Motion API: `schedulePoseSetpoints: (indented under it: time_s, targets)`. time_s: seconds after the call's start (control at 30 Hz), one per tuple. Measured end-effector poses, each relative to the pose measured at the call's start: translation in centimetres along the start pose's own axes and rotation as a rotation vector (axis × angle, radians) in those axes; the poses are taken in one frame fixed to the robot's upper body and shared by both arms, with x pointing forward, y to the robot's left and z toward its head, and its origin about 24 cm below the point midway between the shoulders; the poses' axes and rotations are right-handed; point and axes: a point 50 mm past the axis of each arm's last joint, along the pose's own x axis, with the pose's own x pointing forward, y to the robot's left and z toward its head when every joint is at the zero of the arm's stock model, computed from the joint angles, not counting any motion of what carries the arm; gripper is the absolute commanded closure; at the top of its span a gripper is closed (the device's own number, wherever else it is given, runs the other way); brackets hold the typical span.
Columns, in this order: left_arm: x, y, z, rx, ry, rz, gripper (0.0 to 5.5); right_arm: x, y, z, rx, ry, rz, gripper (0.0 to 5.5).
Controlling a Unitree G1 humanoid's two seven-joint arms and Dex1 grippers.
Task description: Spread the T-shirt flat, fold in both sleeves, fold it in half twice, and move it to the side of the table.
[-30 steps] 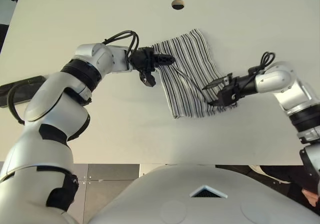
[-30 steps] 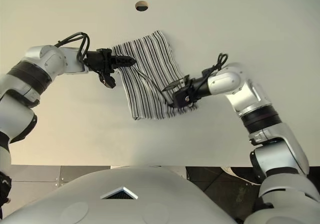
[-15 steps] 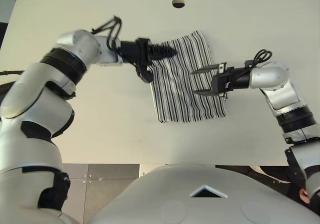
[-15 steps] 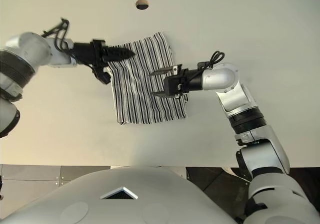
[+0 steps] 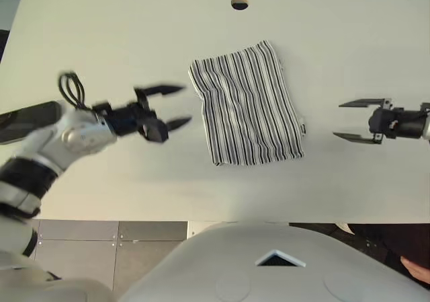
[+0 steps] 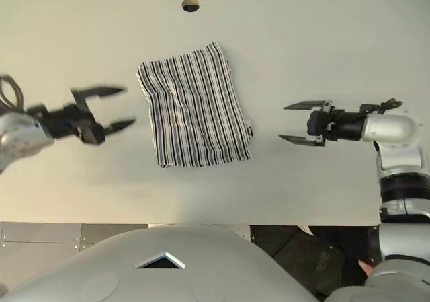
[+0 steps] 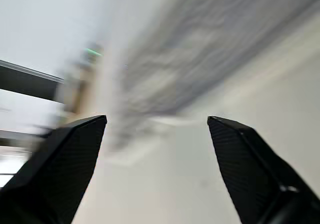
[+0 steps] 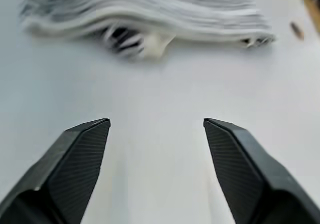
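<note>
A light-coloured table [image 5: 101,33] serves as the work surface. The T-shirt [image 5: 246,103], white with dark stripes, is laid flat on it as a folded, roughly rectangular packet. It lies between the two grippers and is touched by neither.

The left gripper [image 5: 186,103] is held just beside the packet's left edge, with its fingertips directed towards the cloth. Its two fingers are spread wide apart and nothing is held between them. The right gripper [image 5: 338,120] is positioned on the opposite side, near the packet's right edge, with a strip of bare table left between. Its fingers are likewise spread wide and nothing is gripped.

In the left wrist view, the two dark fingers [image 7: 60,164] are seen parted, with the striped cloth blurred ahead of them. In the right wrist view, the parted fingers [image 8: 75,159] are pointed at the layered edge of the packet, which lies ahead across bare table.

A dark flat object [image 5: 20,120] is seen at the table's left edge, behind the left gripper's arm. A small round hole [image 5: 238,4] is located in the table beyond the far edge of the T-shirt, well apart from both grippers. A small white tab [image 5: 303,122] is seen protruding from the packet's edge facing the right gripper
</note>
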Motion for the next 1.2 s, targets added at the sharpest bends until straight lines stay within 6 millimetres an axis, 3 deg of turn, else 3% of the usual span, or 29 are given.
schedulePoseSetpoints:
  time_s: [0.2, 0.4, 0.53, 0.8, 1.2]
  targets:
    - [1.2, -0.3, 0.4, -0.002, -0.034, -0.040, 1.30, 2.1, 0.3, 0.7, -0.297, 0.040, -0.011, 1.67]
    - [2.4, -0.4, 0.5, 0.011, -0.062, -0.006, 1.30, 4.6, 0.6, 2.0, -0.507, -0.045, -0.074, 1.67]
    - [4.3, -0.4, 1.1, -0.008, -0.117, 0.032, 1.30, 6.5, 0.8, 2.8, -0.535, -0.119, -0.124, 1.67]
    - [6.4, -0.1, 1.8, -0.010, -0.177, 0.037, 1.30, 8.2, 0.7, 3.2, -0.547, -0.168, -0.162, 1.67]
    - [7.1, -0.7, 2.1, -0.015, -0.197, -0.028, 3.26, 9.3, 1.4, 3.3, -0.540, -0.197, -0.116, 3.87]
